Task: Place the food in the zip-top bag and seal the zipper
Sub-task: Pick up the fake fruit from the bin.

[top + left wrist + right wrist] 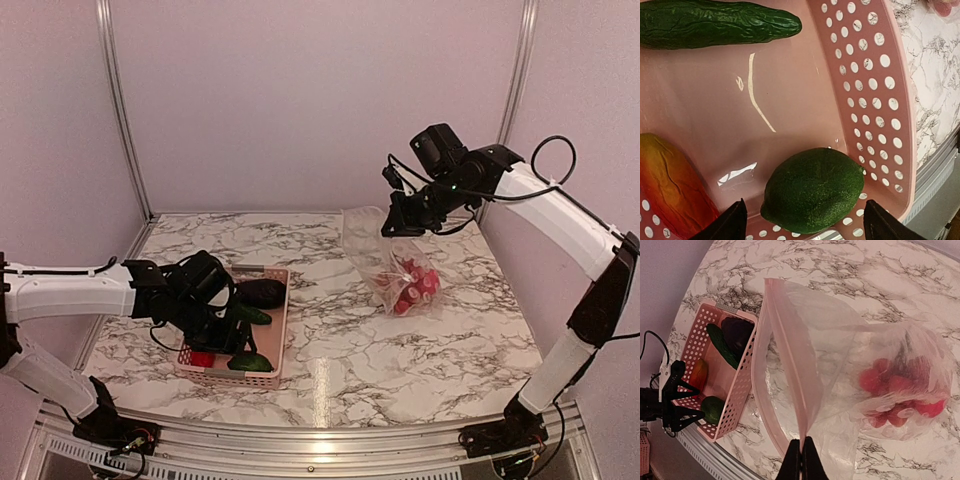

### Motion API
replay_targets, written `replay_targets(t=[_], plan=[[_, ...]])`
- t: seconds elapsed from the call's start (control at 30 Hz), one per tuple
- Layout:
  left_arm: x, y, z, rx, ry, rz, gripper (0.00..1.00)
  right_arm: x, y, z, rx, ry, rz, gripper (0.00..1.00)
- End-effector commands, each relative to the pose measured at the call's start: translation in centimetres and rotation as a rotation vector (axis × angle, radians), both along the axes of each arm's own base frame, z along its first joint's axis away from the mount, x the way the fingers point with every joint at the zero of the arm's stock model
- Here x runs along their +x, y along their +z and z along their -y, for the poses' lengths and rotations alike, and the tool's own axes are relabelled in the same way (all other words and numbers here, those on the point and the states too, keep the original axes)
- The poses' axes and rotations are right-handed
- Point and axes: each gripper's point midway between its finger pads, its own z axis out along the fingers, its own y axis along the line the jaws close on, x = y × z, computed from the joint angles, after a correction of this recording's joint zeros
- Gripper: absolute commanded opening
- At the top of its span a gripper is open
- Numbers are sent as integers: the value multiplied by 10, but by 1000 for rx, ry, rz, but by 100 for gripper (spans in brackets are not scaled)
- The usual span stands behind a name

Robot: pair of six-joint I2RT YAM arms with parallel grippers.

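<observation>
Right gripper [392,228] above marble table [350,350]

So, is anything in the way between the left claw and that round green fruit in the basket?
Nothing visible. The left gripper hangs open over the round green fruit, a fingertip on each side. The perforated wall of the pink basket runs close beside the fruit, not between them.

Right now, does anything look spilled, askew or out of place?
Nothing stands out. The unbagged food sits inside the pink basket, the red pieces are inside the zip-top bag, and the right tool pinches the zipper strip, holding the bag's mouth up.
</observation>
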Motion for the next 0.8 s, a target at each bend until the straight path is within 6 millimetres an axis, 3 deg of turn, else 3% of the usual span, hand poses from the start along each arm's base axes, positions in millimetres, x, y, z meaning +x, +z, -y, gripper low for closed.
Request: replay_targets(t=[0.0,0.3,0.57,0.77], plan=[[-2,1,6,-16,-105,75,83,-6,9,-2,28,16,22,0],[-11,-21,10,36,-260,58,84,-7,5,-2,35,1,10,0],[-2,-22,17,59,-351,123,84,-7,2,-4,54,-6,1,0],[12,-39,4,179,-321,147,83,-8,-2,-4,51,-7,-7,0]])
